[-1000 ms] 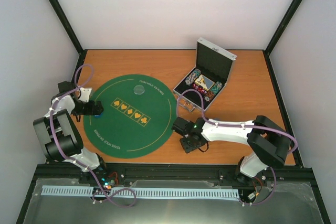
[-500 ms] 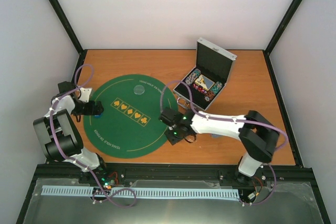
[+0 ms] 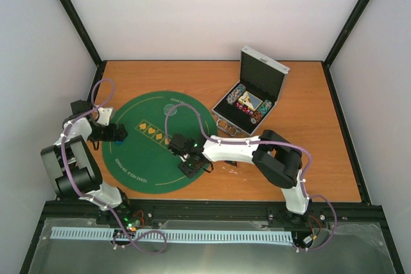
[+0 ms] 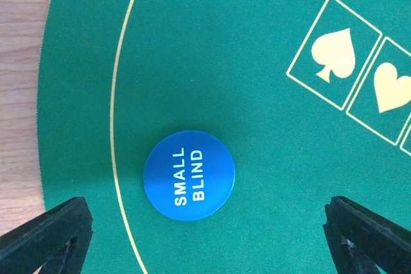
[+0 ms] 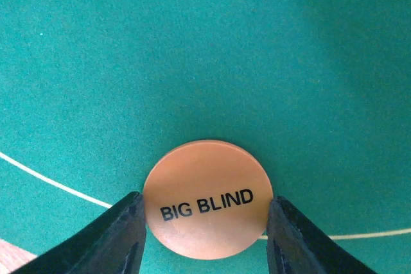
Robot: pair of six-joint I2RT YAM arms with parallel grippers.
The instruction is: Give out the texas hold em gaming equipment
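On your left, the left gripper [image 4: 205, 242] hangs over the green mat [image 4: 257, 43] with its jaws spread wide. The blue disc [image 4: 189, 175] marked SMALL BLIND lies flat on the felt just ahead of the fingertips, inside the gold ring and touching neither. Toward the middle, your right gripper [image 5: 205, 215] is letting go of the orange disc [image 5: 207, 187] marked BIG BLIND at the mat's near gold line. Farther right, the silver case [image 3: 263, 72] stands open with poker chips [image 3: 238, 94] inside.
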